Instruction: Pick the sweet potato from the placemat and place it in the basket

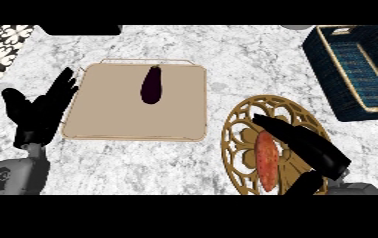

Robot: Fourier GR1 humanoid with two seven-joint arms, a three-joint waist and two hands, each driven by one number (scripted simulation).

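Observation:
An orange sweet potato (266,160) lies lengthwise on a round gold openwork placemat (241,132) at the lower right. My right hand (322,157) hovers just to its right, open, with straight fingers (284,130) reaching past the potato's upper end and the thumb (306,184) low beside its lower end. I cannot tell whether the hand touches it. The dark blue woven basket (331,77) stands at the upper right, cut off by the view's edge. My left hand (37,113) rests open at the far left, fingers up.
A dark purple eggplant (151,84) lies on a beige square mat (111,112) in the middle left. A black object (80,29) sits at the counter's back edge. The counter is white marble, with patterned tile at the upper left corner.

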